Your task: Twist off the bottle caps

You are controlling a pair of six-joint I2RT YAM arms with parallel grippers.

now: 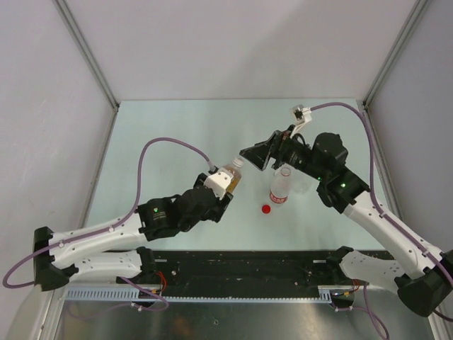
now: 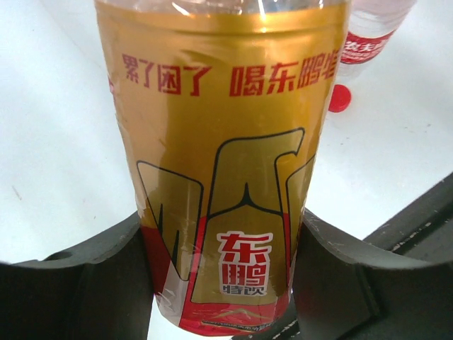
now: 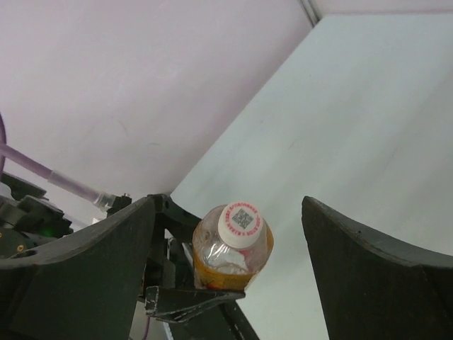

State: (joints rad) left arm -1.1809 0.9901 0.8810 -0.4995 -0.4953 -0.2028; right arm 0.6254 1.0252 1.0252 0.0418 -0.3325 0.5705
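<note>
White plastic is capping the amber bottle (image 2: 226,177): this cap (image 3: 241,219) is sitting screwed on, near the table's (image 1: 177,127) centre. The left gripper (image 1: 221,185) is clamping the bottle around its gold label, neck pointing far-right. The right gripper (image 1: 249,156) is hovering at the cap, jaws spread wide, touching nothing. It should be centring, closing squarely on the rim, then twisting while the left is bracing firmly. Right of them, the labelled bottle (image 1: 281,185) is standing open, a red cap (image 1: 266,209) lying beside it.

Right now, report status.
Left gripper shut on amber bottle. Right gripper open, facing its white cap, cap on. Red cap off, beside open labelled bottle.
</note>
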